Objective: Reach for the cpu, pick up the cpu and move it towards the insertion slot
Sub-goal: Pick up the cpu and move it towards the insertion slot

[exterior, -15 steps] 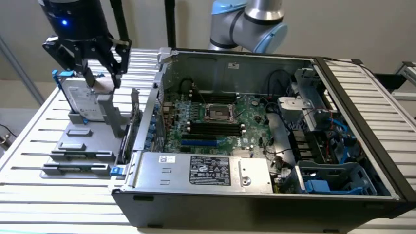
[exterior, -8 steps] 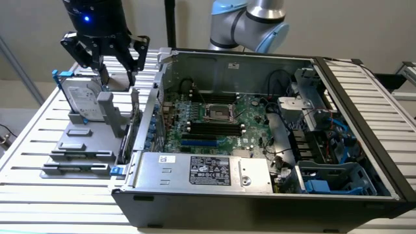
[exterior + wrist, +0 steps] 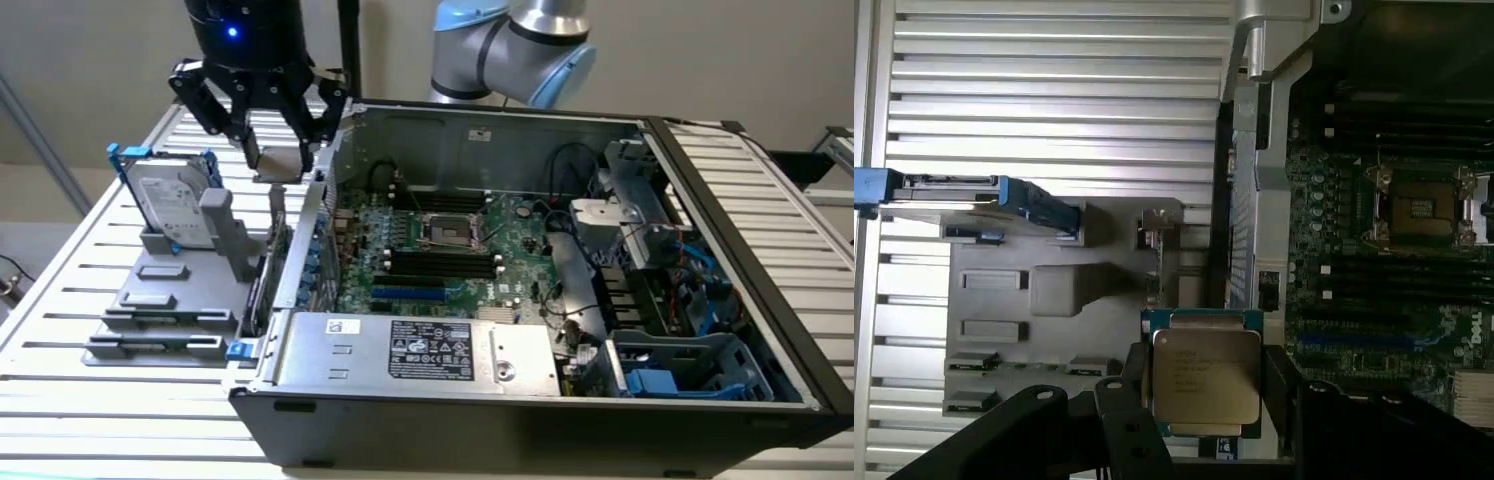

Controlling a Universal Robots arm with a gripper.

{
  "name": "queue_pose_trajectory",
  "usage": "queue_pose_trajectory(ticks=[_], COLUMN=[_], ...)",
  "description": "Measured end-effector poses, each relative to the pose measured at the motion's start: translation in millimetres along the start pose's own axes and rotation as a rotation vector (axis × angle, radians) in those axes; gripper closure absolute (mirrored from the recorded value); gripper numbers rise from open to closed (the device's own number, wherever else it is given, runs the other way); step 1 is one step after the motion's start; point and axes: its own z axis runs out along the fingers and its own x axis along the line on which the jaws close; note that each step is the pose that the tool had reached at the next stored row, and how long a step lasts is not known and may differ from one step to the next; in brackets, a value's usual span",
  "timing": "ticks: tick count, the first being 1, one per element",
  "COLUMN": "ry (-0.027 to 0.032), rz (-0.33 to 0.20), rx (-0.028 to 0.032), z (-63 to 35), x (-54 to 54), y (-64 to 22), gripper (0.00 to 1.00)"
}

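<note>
- The open computer case [image 3: 747,230] lies on a slatted metal table [image 3: 80,300], taking up the middle and the exterior view's right.
- Nearest inside it sits a silver power supply [image 3: 420,352] with a label, and to the right a blue-grey drive bay [image 3: 687,370].
- Farther in lies the green motherboard [image 3: 501,245], with long black memory slots [image 3: 434,265] and beyond them the insertion slot [image 3: 447,230], a dark square socket in a shiny frame, nothing in it.
- Left of the case, a grey fixture tray [image 3: 160,300] holds a silver hard drive [image 3: 174,205] with a blue bracket, standing on edge.
- Far left, above the case's left wall, the gripper [image 3: 276,158] hangs with its fingers clamped on the cpu [image 3: 1206,378], which is lifted clear of the tray and well apart from the socket.
</note>
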Motion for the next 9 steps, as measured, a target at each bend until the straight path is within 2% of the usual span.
queue_pose_trajectory(ticks=[9], ry=[0.0014], rz=[-0.001], rx=[-0.0071], z=[-2.5], x=[-41.1], y=[-1.0], gripper=[0.45])
